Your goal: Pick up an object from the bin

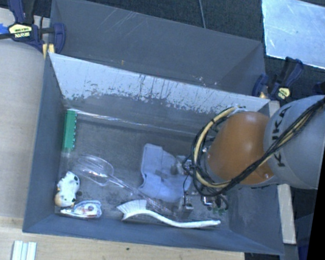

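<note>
My gripper (187,196) reaches down below the arm's orange cover into the right part of the bin floor. It stands at the right edge of a crumpled light-blue cloth (156,172) that lies in the middle of the bin. Just in front of it, along the front wall, lies a white long-handled brush (166,219), its head pointing left. I cannot make out anything held by the gripper.
A clear plastic scoop (97,171) lies left of the cloth. A green stick-like piece (69,130) sits against the left wall. A small white and yellow toy (67,188) and a white piece with blue and red marks (85,209) rest in the front left corner.
</note>
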Robot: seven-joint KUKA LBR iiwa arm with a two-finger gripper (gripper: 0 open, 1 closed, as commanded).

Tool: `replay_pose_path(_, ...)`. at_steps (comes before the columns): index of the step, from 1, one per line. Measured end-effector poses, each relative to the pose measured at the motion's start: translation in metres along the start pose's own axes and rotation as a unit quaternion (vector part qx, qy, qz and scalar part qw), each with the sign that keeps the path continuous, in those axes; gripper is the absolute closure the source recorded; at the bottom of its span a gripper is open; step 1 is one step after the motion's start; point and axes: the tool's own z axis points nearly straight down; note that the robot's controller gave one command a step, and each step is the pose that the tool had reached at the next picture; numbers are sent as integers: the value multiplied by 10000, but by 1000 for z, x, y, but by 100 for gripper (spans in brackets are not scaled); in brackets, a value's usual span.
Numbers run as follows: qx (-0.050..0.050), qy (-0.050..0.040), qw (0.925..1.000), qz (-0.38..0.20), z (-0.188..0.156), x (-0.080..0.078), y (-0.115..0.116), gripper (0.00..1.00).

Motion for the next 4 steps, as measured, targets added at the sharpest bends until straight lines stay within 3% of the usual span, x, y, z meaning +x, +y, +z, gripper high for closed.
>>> replay_pose_path(1,0,-50,9950,1000,-2,-6,10,0)
replay_pose_path(2,2,-44,9999,100,-1,-5,5,100)
replay_pose_path(4,3,-69,9999,121,-6,-9,15,100)
